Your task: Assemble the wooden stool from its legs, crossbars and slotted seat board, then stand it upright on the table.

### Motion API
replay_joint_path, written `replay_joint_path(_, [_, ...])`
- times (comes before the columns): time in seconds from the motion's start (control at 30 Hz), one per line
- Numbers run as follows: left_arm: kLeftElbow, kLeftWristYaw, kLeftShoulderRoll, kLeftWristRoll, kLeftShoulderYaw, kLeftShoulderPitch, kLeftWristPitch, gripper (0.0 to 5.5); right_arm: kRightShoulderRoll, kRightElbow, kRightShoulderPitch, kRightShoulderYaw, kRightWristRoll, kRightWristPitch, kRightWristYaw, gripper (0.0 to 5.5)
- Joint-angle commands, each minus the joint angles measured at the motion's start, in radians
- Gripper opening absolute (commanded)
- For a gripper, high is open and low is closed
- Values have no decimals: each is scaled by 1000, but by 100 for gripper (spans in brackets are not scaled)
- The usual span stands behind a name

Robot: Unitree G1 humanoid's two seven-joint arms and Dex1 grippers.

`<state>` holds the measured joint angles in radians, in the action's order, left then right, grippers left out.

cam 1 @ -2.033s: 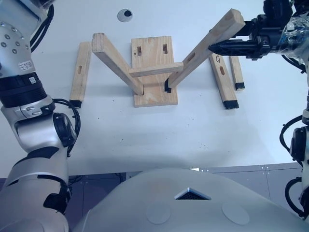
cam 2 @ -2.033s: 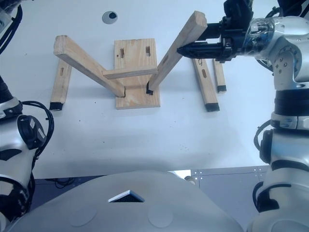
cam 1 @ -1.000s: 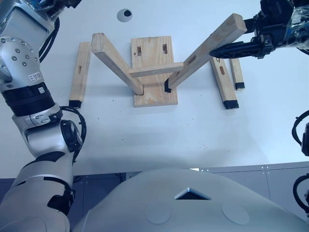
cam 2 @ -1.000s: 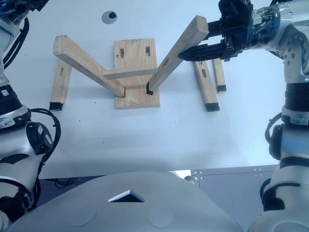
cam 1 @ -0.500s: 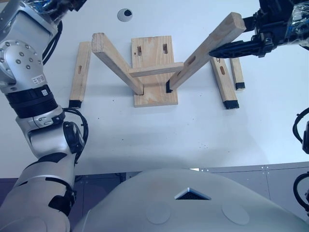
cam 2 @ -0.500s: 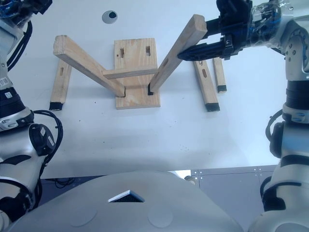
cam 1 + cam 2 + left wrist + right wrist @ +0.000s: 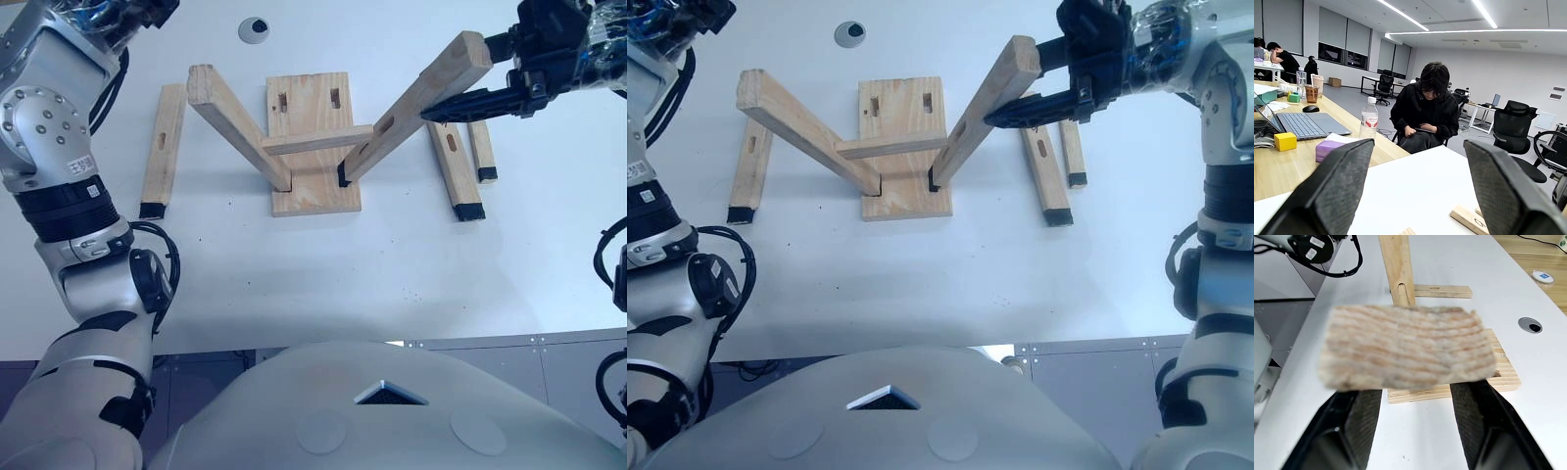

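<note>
The slotted seat board lies flat on the white table. Two legs stand in it and lean outward, the left leg and the right leg, with a crossbar fitted in the left leg only. My right gripper is closed on the upper end of the right leg. A loose leg lies left of the board. Another loose leg and a short crossbar lie on the right. My left gripper is open and empty, held high over the far left of the table.
A round cable hole sits behind the seat board. The table's front edge runs below a wide bare stretch of tabletop in front of the board.
My right gripper has tilted and moved left with the right leg's upper end, which leans slightly further left. The left arm has swung at the far left.
</note>
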<state>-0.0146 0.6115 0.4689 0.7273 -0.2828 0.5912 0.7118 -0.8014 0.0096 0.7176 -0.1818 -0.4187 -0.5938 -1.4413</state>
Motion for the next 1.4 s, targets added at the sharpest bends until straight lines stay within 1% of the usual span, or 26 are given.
replay_joint_path(0.03, [-10,0,1,2,-3,-7,-8,335,-26,-28,-9,-12,33,11,11,202])
replay_joint_path(0.3, [-57,-12,16,14,8,18,31,335,8,-68,9,-18,12,-33,29,202])
replay_joint_path(0.5, [-112,-52,20,13,42,42,91,335,29,-53,23,-55,45,-26,52,202])
replay_joint_path(0.97, [-173,-120,-44,10,123,3,130,335,32,-5,44,-137,78,-14,50,202])
replay_joint_path(1.17, [-158,-134,-77,-9,162,-9,117,335,52,10,64,-174,88,-21,52,202])
replay_joint_path(1.4, [-151,-140,-107,-23,179,-21,115,335,96,73,116,-240,130,-17,34,202])
